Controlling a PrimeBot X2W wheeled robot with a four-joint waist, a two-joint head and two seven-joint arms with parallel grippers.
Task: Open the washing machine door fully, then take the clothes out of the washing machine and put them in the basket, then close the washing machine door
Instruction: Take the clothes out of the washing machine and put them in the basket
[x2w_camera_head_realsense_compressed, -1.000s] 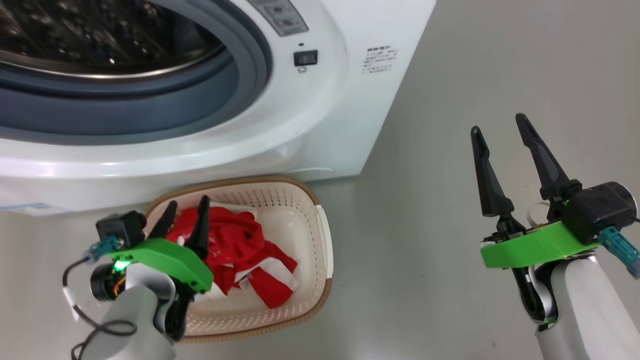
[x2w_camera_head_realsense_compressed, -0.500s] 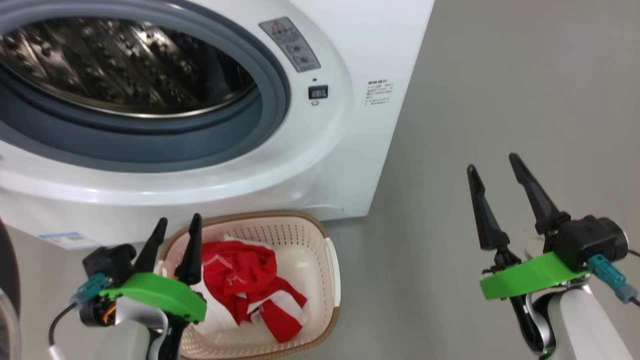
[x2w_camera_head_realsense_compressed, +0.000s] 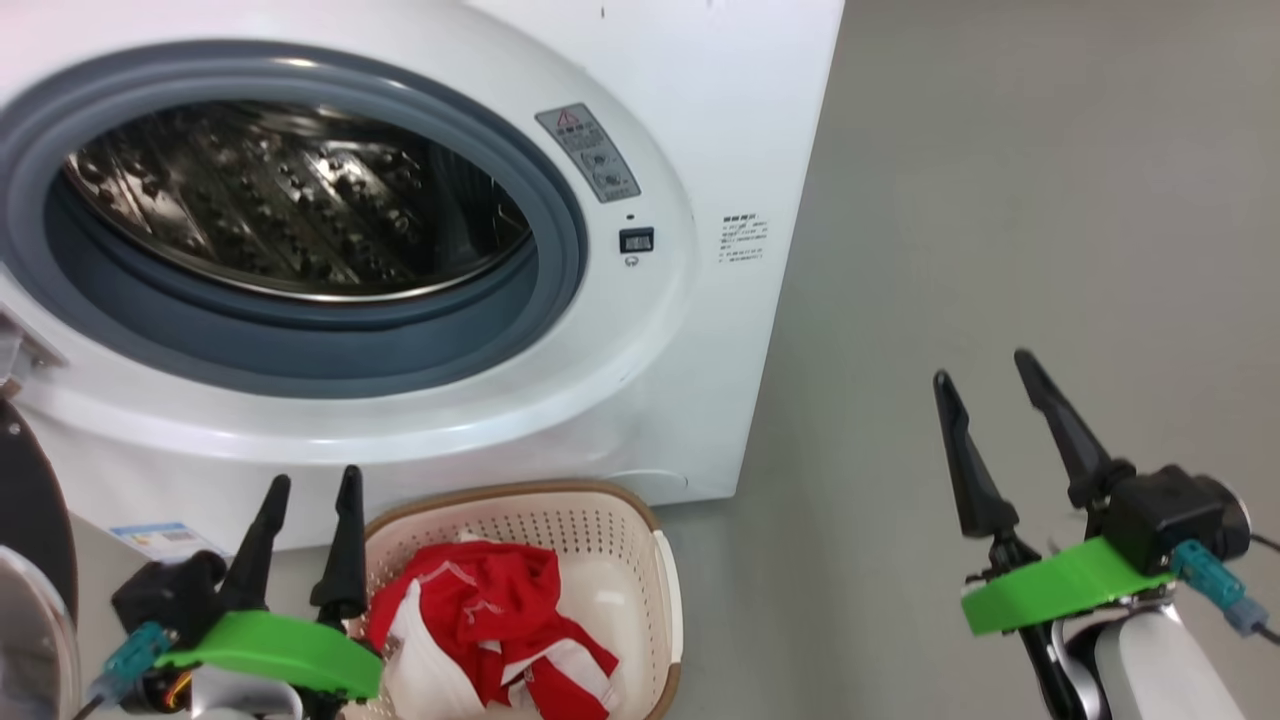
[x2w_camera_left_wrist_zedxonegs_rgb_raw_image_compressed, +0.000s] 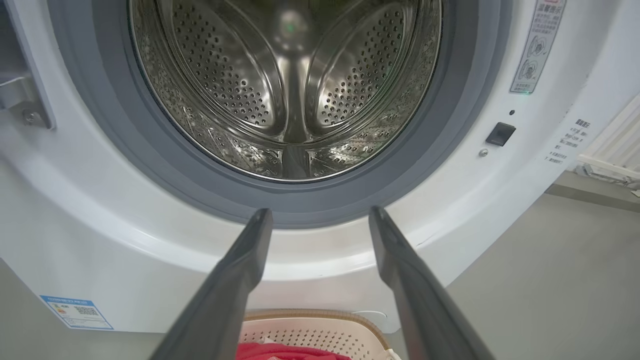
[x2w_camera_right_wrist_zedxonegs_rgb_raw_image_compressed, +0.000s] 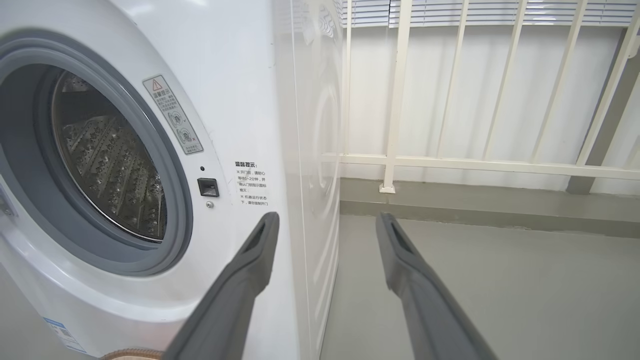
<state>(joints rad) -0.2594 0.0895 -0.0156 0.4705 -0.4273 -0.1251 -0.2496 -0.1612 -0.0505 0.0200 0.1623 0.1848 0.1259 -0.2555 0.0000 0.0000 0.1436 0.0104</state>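
The white washing machine stands with its steel drum exposed and nothing in it. At the head view's far left edge a slice of the washing machine door shows, swung open, black rim above clear glass. The cream basket sits on the floor under the drum mouth and holds the red and white clothes. My left gripper is open and holds nothing, just left of the basket's rim. My right gripper is open over bare floor to the right. The left wrist view looks between my left gripper fingers into the drum.
Grey floor stretches right of the machine. In the right wrist view, past my right gripper, a white railing runs along the wall behind the machine's side. The door catch sits right of the grey seal.
The head camera has tilted up, bringing more of the drum into view. My left gripper has drawn back from over the clothes to the basket's left side. Both grippers stay open.
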